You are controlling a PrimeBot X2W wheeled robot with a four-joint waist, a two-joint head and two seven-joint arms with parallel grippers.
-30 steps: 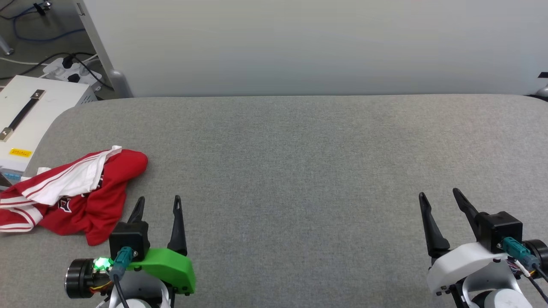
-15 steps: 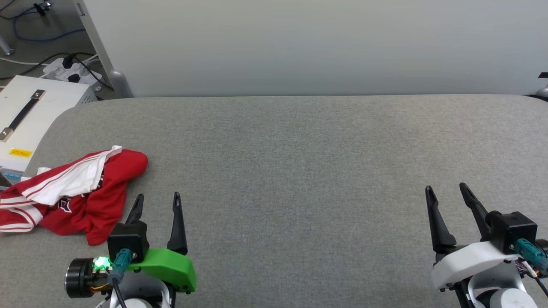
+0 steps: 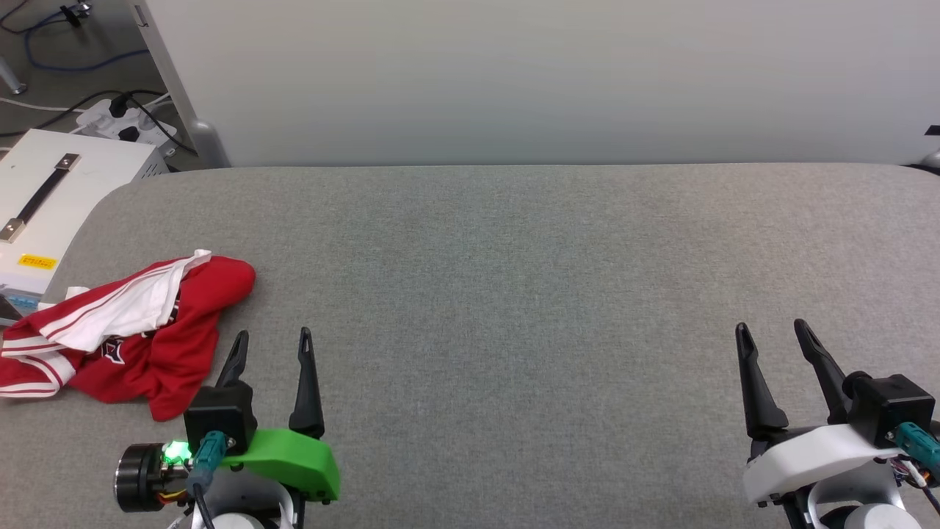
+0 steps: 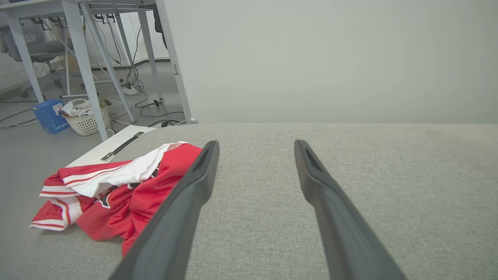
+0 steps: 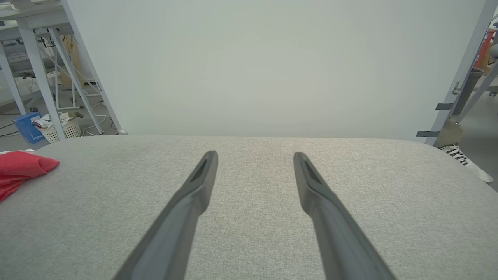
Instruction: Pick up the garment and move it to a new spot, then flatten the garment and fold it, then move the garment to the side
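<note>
The garment (image 3: pixel 139 330) is a red jersey with white sleeves and red-white striped trim, lying crumpled at the left edge of the grey padded table (image 3: pixel 514 279). The left wrist view has the garment (image 4: pixel 116 186) at lower left; the right wrist view catches a red corner of the garment (image 5: pixel 19 169) at far left. My left gripper (image 3: pixel 273 338) stands open just right of the heap, apart from it, nothing between its fingers (image 4: pixel 186 202). My right gripper (image 3: pixel 771 327) is open over bare table at the lower right, its fingers (image 5: pixel 315 194) empty.
A white case with a dark handle (image 3: pixel 51 198) sits off the table's left end, with a power strip and cables (image 3: pixel 125 121) on the floor behind it. A pale wall panel (image 3: pixel 514 73) runs along the far edge. Table legs and a white basket (image 4: pixel 87 120) stand beyond.
My right gripper has drifted a little right and lower in the head view. My left gripper stayed about where it was. The garment lies as it did.
</note>
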